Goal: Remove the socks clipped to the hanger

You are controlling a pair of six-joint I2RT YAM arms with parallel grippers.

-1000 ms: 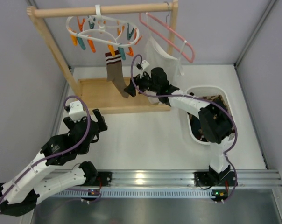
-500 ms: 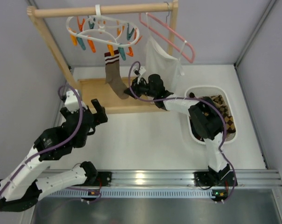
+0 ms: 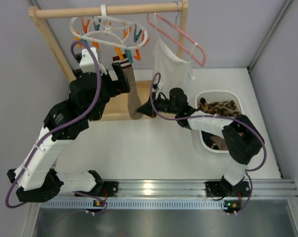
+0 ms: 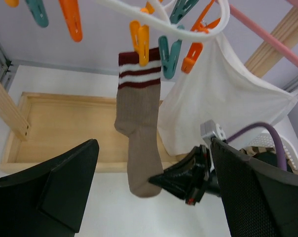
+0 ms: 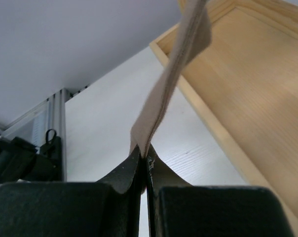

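One brown sock [image 3: 133,97] with a dark red and white striped cuff hangs from an orange clothespin [image 4: 139,35] of the white ring hanger [image 3: 109,30]. My right gripper [image 3: 149,109] is shut on the sock's toe, seen pinched flat between the black tips [image 5: 144,159]. The sock [image 5: 181,59] slants up from there. My left gripper [image 3: 117,80] is raised beside the sock's cuff and stands wide open. In its wrist view the sock [image 4: 139,128] hangs between the left gripper's [image 4: 154,197] spread fingers, touching neither. More socks [image 3: 220,106], patterned, lie in the basket.
A white cloth [image 3: 171,59] hangs on a pink wire hanger [image 3: 181,37] right of the sock. The wooden rail [image 3: 114,10] carries both hangers. The rack's wooden base tray [image 3: 97,98] lies below. The white basket [image 3: 215,93] stands at the right.
My right gripper has shut on the sock's toe and drawn it nearer and to the right. My left arm has risen to beside the sock, still open.
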